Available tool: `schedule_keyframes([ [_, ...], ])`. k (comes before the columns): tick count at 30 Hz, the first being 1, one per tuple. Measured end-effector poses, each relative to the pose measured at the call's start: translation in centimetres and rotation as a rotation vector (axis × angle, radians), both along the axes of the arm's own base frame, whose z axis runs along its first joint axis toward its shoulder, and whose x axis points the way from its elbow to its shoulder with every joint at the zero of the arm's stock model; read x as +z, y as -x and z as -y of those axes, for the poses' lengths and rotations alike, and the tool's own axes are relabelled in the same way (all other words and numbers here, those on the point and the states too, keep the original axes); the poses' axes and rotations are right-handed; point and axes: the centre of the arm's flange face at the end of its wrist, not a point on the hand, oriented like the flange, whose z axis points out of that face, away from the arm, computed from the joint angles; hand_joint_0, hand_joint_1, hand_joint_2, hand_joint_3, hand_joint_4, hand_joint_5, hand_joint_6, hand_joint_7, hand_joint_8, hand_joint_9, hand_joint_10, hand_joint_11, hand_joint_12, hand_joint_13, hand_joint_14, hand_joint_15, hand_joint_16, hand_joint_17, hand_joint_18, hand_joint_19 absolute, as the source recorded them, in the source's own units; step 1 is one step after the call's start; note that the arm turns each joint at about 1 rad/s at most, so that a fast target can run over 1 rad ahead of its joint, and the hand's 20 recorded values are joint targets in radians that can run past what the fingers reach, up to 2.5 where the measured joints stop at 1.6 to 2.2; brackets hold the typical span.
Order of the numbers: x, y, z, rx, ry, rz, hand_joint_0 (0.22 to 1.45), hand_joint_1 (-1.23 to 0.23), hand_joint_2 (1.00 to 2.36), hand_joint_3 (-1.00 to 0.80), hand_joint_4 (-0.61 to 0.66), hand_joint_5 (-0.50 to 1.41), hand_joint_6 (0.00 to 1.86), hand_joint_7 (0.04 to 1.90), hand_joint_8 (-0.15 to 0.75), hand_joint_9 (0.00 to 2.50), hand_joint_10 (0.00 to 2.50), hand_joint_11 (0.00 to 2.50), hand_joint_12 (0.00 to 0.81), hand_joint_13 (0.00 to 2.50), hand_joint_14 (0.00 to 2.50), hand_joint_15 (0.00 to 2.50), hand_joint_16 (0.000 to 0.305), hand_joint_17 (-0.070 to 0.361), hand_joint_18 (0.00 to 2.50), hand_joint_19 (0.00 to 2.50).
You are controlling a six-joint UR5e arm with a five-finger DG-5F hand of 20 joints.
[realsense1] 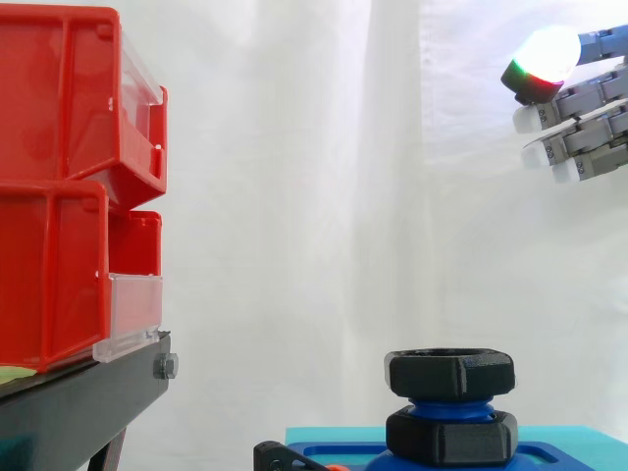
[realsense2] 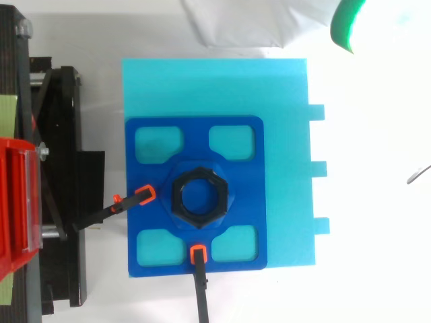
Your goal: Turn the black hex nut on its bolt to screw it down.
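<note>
While the hand (realsense1: pixel 589 103) is hanging high at the right, well apart from the work, its fingers (realsense1: pixel 579 147) are reaching out nearly straight, holding nothing. The black hex nut (realsense1: pixel 449 374) is sitting atop the blue bolt (realsense1: pixel 449 407), above a second black nut (realsense1: pixel 451 436), on the blue plate (realsense2: pixel 195 138) over a cyan block (realsense2: pixel 283 101).

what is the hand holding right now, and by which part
Nothing. The hand hangs high at the right with its fingers straight and bare, well above and clear of the black hex nut on its blue bolt.
</note>
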Motion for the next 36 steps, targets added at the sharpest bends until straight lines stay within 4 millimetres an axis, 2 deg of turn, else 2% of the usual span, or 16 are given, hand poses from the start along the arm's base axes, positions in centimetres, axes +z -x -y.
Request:
schedule_keyframes([
  [8, 0.0, 0.0, 0.0, 0.0, 0.0, -0.001, 0.45, -0.4, 1.0, -0.5, 0.08, -0.24, 0.5, 0.66, 0.174, 0.33, 0.0, 0.0, 0.268, 0.22, 0.0, 0.0, 0.047, 0.105, 0.02, 0.1],
  [13, 0.0, 0.1, 0.0, -0.001, 0.0, -0.006, 0.46, -0.4, 1.0, -0.5, 0.09, -0.23, 0.5, 0.66, 0.181, 0.4, 0.0, 0.0, 0.245, 0.26, 0.0, 0.0, 0.043, 0.098, 0.03, 0.07],
  [18, -0.2, 0.0, -0.3, 0.005, -0.001, -0.014, 0.46, -0.39, 1.0, -0.5, 0.07, -0.24, 0.5, 0.66, 0.167, 0.33, 0.0, 0.0, 0.256, 0.19, 0.0, 0.0, 0.046, 0.104, 0.0, 0.05],
  [26, 0.1, -0.9, -0.8, -0.024, 0.002, 0.036, 0.45, -0.38, 1.0, -0.5, 0.04, -0.25, 0.5, 0.65, 0.142, 0.28, 0.0, 0.0, 0.247, 0.13, 0.0, 0.0, 0.049, 0.111, 0.0, 0.01],
  [32, 0.4, -1.7, -1.5, -0.054, 0.002, 0.08, 0.46, -0.42, 1.0, -0.5, 0.08, -0.23, 0.5, 0.66, 0.15, 0.31, 0.0, 0.0, 0.25, 0.12, 0.0, 0.0, 0.049, 0.11, 0.0, 0.0],
  [36, -0.9, -2.7, -2.2, -0.051, 0.0, 0.069, 0.44, -0.48, 1.0, -0.5, 0.07, -0.23, 0.5, 0.65, 0.151, 0.28, 0.0, 0.0, 0.255, 0.12, 0.0, 0.0, 0.05, 0.113, 0.0, 0.0],
])
